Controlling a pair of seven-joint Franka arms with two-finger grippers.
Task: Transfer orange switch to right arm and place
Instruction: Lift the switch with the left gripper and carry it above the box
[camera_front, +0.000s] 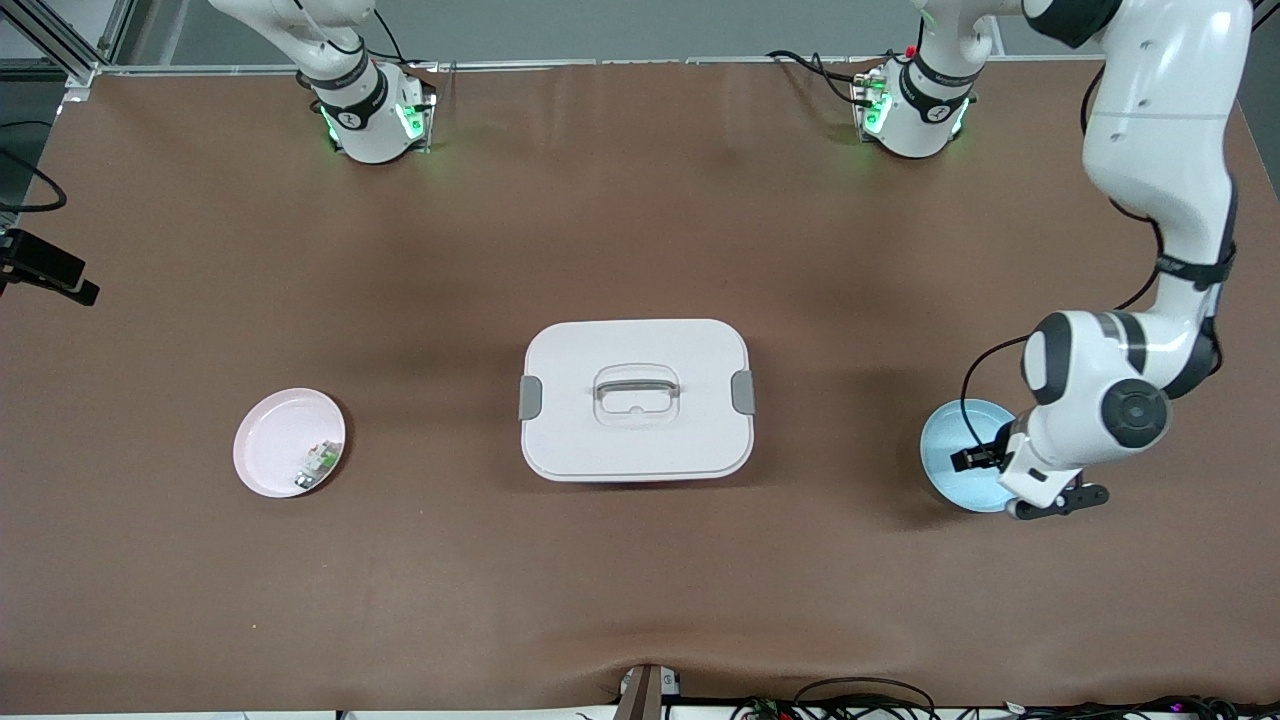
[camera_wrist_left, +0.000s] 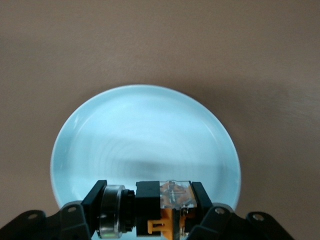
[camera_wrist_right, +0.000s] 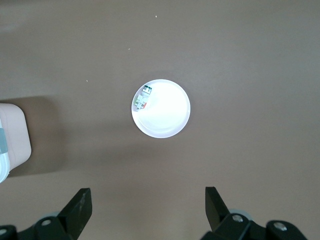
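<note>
The round pale-blue plate (camera_wrist_left: 145, 135) looks glossy and smooth, like glazed ceramic or plastic. The brown table cover (camera_front: 300, 600) is matt. The white lidded box (camera_front: 637, 398) looks like smooth plastic with a satin sheen.

Lidded box (camera_front: 636, 400) sits mid-table. Plate (camera_front: 285, 440) w/ small part (camera_front: 318, 465) in it lies toward right arm's end; 2nd plate (camera_front: 955, 450) toward left arm's end, left gripper (camera_wrist_left: 150, 210) over it, clamping switch (camera_wrist_left: 167, 205).
</note>
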